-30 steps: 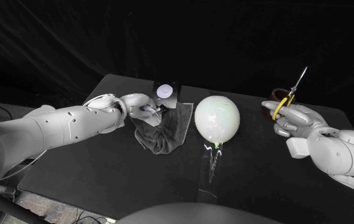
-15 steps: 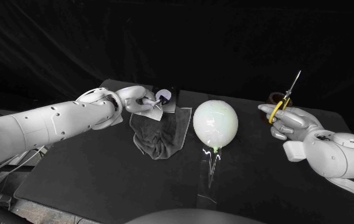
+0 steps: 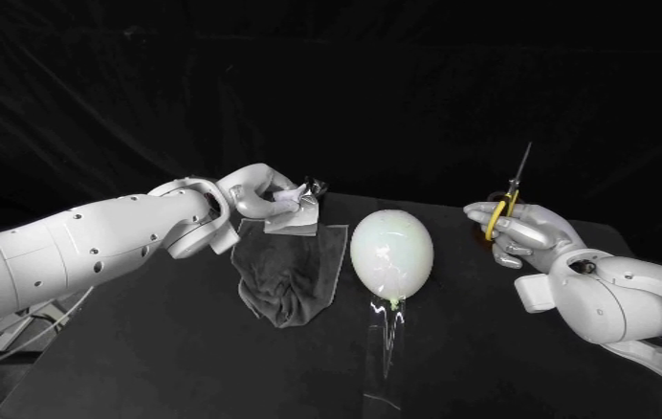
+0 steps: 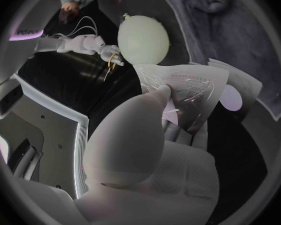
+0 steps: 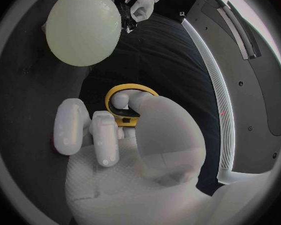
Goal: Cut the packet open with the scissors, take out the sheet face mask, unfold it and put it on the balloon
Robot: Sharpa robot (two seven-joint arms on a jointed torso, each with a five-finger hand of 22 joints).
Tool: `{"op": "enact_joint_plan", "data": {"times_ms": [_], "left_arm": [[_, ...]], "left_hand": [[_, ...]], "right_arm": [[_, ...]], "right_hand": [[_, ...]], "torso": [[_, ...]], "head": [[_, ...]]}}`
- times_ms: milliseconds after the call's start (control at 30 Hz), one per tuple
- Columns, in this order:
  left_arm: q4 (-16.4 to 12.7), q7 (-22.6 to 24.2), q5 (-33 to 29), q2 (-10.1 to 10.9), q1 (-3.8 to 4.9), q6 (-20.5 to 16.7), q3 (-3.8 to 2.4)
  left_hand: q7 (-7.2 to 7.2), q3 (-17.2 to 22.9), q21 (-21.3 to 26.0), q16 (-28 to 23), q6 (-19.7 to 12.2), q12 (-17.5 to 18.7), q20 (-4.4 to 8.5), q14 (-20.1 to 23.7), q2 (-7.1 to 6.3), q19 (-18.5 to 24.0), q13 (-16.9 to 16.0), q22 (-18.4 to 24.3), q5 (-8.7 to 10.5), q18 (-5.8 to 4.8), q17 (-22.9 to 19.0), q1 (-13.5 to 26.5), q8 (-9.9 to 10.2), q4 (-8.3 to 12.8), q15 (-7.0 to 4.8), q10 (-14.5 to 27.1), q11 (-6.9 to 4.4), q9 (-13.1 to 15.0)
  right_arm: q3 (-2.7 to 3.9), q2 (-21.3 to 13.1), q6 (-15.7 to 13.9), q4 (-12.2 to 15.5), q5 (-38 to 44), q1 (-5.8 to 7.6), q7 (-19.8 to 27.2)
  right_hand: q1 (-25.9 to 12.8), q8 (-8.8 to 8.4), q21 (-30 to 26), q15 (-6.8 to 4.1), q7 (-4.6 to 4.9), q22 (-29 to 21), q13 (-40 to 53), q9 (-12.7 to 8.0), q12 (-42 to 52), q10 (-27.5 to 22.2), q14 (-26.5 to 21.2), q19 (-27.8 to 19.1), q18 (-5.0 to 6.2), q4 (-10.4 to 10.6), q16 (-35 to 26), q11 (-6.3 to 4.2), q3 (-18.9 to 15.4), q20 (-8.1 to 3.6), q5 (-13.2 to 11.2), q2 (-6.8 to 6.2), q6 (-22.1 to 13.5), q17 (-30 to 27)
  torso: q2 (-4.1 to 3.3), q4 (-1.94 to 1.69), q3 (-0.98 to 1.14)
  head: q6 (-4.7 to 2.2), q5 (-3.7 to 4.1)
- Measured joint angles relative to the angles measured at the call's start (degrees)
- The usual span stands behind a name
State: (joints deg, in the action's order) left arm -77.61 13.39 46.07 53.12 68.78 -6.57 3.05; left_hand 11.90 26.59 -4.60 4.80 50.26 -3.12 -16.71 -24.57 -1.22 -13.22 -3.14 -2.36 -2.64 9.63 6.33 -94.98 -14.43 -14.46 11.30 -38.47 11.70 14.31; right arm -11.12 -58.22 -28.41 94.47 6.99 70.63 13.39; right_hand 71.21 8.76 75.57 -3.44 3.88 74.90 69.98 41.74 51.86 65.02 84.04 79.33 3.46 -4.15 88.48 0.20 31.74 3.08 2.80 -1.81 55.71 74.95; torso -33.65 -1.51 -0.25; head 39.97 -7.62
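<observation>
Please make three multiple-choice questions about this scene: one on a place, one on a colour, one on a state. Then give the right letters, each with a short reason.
1. Where is the balloon?
A. between the two hands
B. in the left hand
C. in the right hand

2. What colour are the handles of the scissors?
A. red
B. yellow
C. blue

3. What is the left hand doing?
A. pressing on the balloon
B. holding the packet
C. holding nothing

Answers:
1 A: a hand shows on each side of it.
2 B: yellow loops sit in the right hand.
3 B: its fingers grip the packet near the dark cloth.
</observation>
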Motion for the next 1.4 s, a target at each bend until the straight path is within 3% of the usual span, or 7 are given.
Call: {"op": "enact_joint_plan", "data": {"times_ms": [100,333,567,900,1133,1400], "left_arm": [[-0.72,0.35,-7.75,-0.94,0.07,2.01,0.05],[-1.2,1.67,-27.51,-3.49,0.16,5.89,0.09],[-0.47,2.61,-41.48,-5.68,0.18,8.41,0.09],[0.31,2.92,-49.53,-7.46,0.2,10.67,0.06],[0.35,2.76,-51.28,-8.43,0.2,12.04,0.03],[0.1,2.67,-52.08,-9.14,0.23,12.99,-0.01]], "left_hand": [[0.01,0.48,0.34,-0.29,-0.01,0.0,0.13,0.3,0.08,0.72,0.06,0.15,0.0,-0.01,-0.15,0.55,0.0,0.16,0.29,0.54,0.44,0.0],[0.2,0.94,0.4,-0.67,-0.2,0.0,0.13,1.13,0.07,1.14,0.07,0.22,0.0,-0.39,-0.4,1.14,0.0,0.32,0.28,1.52,0.08,0.01],[0.2,1.11,0.4,-0.84,-0.21,0.0,0.13,1.64,0.22,1.14,0.16,0.24,0.01,-0.4,-0.52,1.77,0.01,0.49,0.17,2.26,0.01,0.1],[0.39,1.5,0.67,-1.2,-0.43,0.0,0.12,2.78,0.38,1.55,0.21,0.32,0.01,-0.43,-0.81,2.5,0.03,0.87,0.28,3.95,0.06,0.32],[0.39,1.65,0.67,-1.34,-0.44,0.0,0.12,3.17,0.3,1.58,0.27,0.37,0.02,-0.43,-0.9,3.04,0.04,1.03,0.28,4.48,0.19,0.33],[0.38,1.81,0.67,-1.55,-0.45,0.0,0.12,3.37,0.3,1.96,0.26,0.37,0.02,-0.44,-0.96,3.04,0.04,1.19,0.48,4.89,0.18,0.33]], "right_arm": [[0.05,0.77,0.08,-0.3,1.49,0.78,0.32],[0.11,4.13,0.28,-1.86,3.98,3.14,0.54],[0.23,8.49,0.38,-4.73,4.85,5.16,0.37],[0.33,13.85,0.36,-8.26,3.82,6.01,-0.01],[0.39,17.62,0.34,-10.1,2.47,6.09,-0.26],[0.39,20.53,0.35,-11.37,1.36,6.09,-0.63]], "right_hand": [[0.29,-0.67,0.2,0.27,0.48,0.0,0.0,-0.63,0.01,0.0,-0.12,0.2,-0.01,-0.74,0.12,0.0,0.43,0.2,0.09,0.0,-0.01,0.0],[0.36,-2.4,0.9,0.81,1.53,0.03,0.0,-2.46,0.15,0.25,0.0,0.71,-0.01,-1.54,0.42,0.25,0.76,0.71,0.21,-0.08,-0.3,-0.05],[-0.26,-4.41,1.66,1.11,1.77,0.05,0.0,-4.44,0.17,0.3,-0.1,1.21,-0.02,-2.02,0.76,0.31,0.93,1.23,0.2,-0.69,-0.52,-0.04],[-1.11,-5.08,2.32,1.53,1.96,0.04,0.0,-6.66,0.21,0.41,-0.09,1.55,-0.02,-2.4,0.77,0.42,0.85,1.32,0.2,-1.53,-0.34,0.0],[-1.72,-5.08,2.32,1.61,1.35,0.0,-1.22,-7.89,0.21,0.5,-0.01,1.75,-0.03,-2.23,0.74,0.51,0.34,1.53,0.2,-2.13,-0.96,0.0],[-2.02,-5.08,2.32,1.61,1.4,0.01,-0.99,-8.25,0.21,0.52,-0.01,1.74,-0.04,-2.08,0.94,0.53,0.19,1.53,0.2,-2.42,-1.04,-0.01]], "torso": [[-0.02,0.0,-0.01],[0.04,-0.02,0.04],[0.16,0.0,0.06],[0.04,-0.01,0.06],[0.04,0.0,0.06],[0.06,0.03,0.05]], "head": [[-1.26,0.7],[-3.6,2.36],[-4.97,4.21],[-6.48,6.51],[-6.83,7.29],[-7.0,7.99]]}}
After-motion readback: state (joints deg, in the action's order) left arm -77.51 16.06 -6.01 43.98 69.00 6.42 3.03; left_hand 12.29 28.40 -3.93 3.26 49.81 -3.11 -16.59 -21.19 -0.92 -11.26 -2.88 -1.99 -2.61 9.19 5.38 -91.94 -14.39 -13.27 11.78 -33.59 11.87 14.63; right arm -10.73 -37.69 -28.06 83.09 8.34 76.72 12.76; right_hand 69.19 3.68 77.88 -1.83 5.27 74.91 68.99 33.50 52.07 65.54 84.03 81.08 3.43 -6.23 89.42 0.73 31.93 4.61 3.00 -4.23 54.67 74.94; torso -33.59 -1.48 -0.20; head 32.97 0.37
